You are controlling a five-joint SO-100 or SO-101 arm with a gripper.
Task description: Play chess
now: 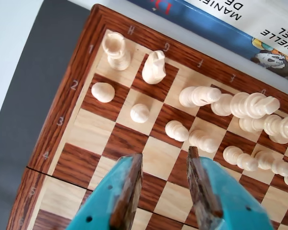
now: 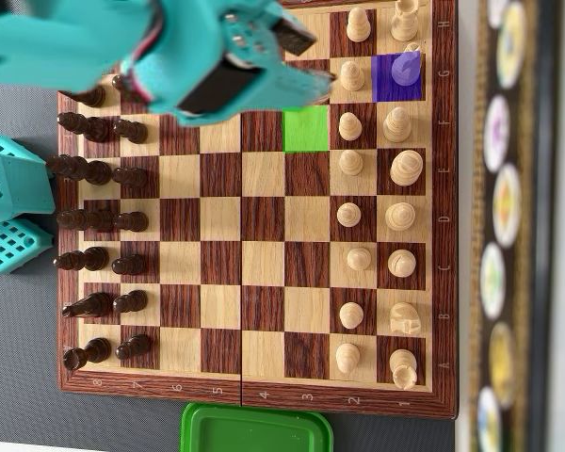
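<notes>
**Teal gripper open and empty above the white side of the board**

A dark grey table top (image 2: 19, 395) carries a wooden chessboard (image 2: 254, 391), with a pale surface beyond its edge in the wrist view. The gripper (image 1: 164, 167) enters that view from the bottom edge; its two teal fingers (image 1: 129, 187) stand clearly apart, with brown inner pads, and nothing is held between them. Through the gap the bare squares of ranks 4 and 5 show.

In the overhead view the teal arm (image 2: 217, 56) reaches from the upper left across the board and hides several squares near the top. Just beside it a green highlighted square (image 2: 306, 128) sits on rank 3, and a purple highlighted square (image 2: 396, 77) covers the white knight (image 2: 408, 68) on the back rank, file G.

In the wrist view that white knight (image 1: 154, 67) stands upright, the white rook (image 1: 116, 50) on the corner square beside it, and two white pawns (image 1: 103, 92) on the next rank. Further white pieces crowd the right side, leaning with the lens.

The dark pieces (image 2: 99, 172) line the two ranks at the left of the overhead view. A green plastic lid or container (image 2: 256, 428) lies just below the board, a teal arm base (image 2: 9, 202) at the left edge, and a printed book or box (image 1: 240, 24) lies past the board's far edge
</notes>
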